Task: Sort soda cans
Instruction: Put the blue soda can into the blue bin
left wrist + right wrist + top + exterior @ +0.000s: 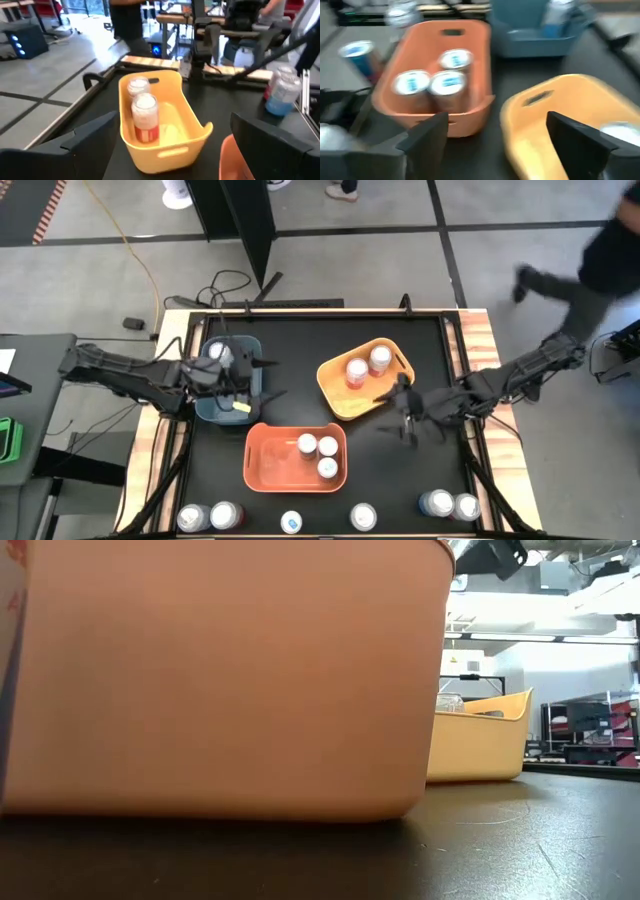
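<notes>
fingers (585, 145) apart over smooth yellow bin (555, 125)

Soda cans (318, 455) all standing upright, silver tops showing: three sitting in orange bin (262, 470) at lower centre, two pink-red ones in yellow bin (335, 390) upper centre-right, one in blue bin (205, 410) at left, six lining the bottom edge.

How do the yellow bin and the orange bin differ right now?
The yellow bin holds two cans, one of them red; the orange bin holds three blue-topped cans. The yellow bin sits skewed on the table near the right claw; the orange bin lies square, nearer the front row of cans. Both are open plastic bins with handle slots.
</notes>
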Controlling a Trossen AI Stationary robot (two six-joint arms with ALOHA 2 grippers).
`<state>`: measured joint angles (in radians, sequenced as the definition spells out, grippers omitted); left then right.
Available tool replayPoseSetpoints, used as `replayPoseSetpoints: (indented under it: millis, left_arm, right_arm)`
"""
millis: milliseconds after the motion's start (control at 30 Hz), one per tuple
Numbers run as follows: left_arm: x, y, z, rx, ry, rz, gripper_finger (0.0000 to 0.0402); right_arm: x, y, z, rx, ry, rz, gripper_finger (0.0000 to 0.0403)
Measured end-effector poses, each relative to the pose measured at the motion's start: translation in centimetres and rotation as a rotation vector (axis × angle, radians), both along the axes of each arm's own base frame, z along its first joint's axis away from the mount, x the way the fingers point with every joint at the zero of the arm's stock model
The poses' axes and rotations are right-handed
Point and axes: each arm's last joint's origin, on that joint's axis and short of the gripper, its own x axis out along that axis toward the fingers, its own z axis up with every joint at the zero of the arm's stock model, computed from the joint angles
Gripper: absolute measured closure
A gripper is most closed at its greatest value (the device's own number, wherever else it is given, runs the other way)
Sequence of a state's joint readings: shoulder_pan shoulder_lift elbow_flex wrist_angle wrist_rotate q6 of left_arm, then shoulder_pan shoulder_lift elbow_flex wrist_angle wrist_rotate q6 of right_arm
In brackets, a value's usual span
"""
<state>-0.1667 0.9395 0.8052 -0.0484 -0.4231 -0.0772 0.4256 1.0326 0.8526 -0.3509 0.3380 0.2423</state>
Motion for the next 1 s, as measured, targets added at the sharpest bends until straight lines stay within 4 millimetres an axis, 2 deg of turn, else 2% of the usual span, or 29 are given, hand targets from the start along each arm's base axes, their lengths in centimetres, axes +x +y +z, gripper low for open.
replayPoseSetpoints:
  millis: [167,367,667,833,1000]
  left_arm:
    - [0.0,-0.5,-0.2,-0.005,-0.001,-0.003,0.0027]
    - [-0.1,-0.8,-0.1,-0.010,-0.009,-0.018,0.0027]
    - [-0.1,-1.1,-0.1,-0.020,-0.012,-0.027,0.0027]
    - [-0.1,-1.1,-0.2,-0.039,-0.013,-0.025,0.0027]
    - [-0.1,-1.4,-0.3,-0.044,-0.008,-0.036,0.0027]
  right_arm:
    - [1.0,3.1,0.5,0.019,0.136,0.078,0.0006]
    - [2.2,7.4,1.8,0.081,0.247,0.139,0.0010]
    - [4.8,13.9,0.5,0.045,0.325,0.243,0.0004]
    - [5.8,16.0,-1.3,-0.009,0.394,0.257,0.0003]
    - [6.5,16.7,-2.5,-0.054,0.463,0.251,0.0003]
